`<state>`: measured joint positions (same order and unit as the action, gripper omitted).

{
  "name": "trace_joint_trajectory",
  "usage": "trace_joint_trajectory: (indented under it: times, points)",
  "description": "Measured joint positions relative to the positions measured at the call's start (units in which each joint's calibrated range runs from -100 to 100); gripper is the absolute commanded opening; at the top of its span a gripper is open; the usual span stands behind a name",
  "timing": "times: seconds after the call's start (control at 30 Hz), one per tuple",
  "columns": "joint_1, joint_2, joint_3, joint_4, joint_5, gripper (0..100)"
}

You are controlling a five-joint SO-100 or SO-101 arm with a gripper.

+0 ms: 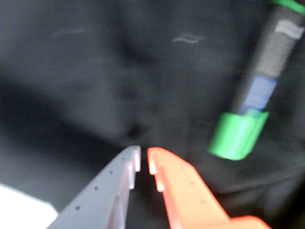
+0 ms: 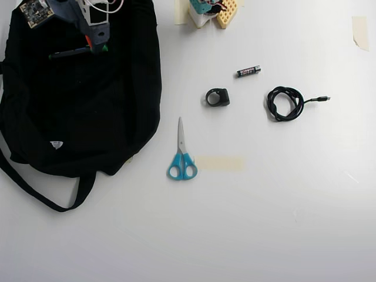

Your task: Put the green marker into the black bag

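The green marker (image 1: 267, 71) lies on the black bag (image 1: 95, 71), its green cap toward me at the right of the wrist view. In the overhead view the marker (image 2: 76, 53) lies across the top of the bag (image 2: 82, 117), with its green cap just under the gripper. My gripper (image 1: 144, 160), with one grey and one orange finger, hovers over the bag to the left of the cap. Its tips are almost together and nothing is between them. In the overhead view the gripper (image 2: 97, 42) is over the bag's upper part.
On the white table right of the bag are blue-handled scissors (image 2: 181, 158), a small black battery (image 2: 248, 71), a small black holder (image 2: 217, 97), a coiled black cable (image 2: 285, 103) and a strip of tape (image 2: 219, 163). The bag's strap (image 2: 35, 194) trails at the lower left.
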<state>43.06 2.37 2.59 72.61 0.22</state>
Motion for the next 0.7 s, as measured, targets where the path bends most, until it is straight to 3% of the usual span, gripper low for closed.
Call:
trace_joint_trajectory:
  times: [0.13, 0.3, 0.7]
  points:
    - [-16.39, -9.63, 1.1, 11.08, 0.1, 2]
    - [-35.49, -28.81, 19.5, 11.42, -0.1, 2]
    - [-47.98, -50.15, 41.35, 4.64, -0.15, 2]
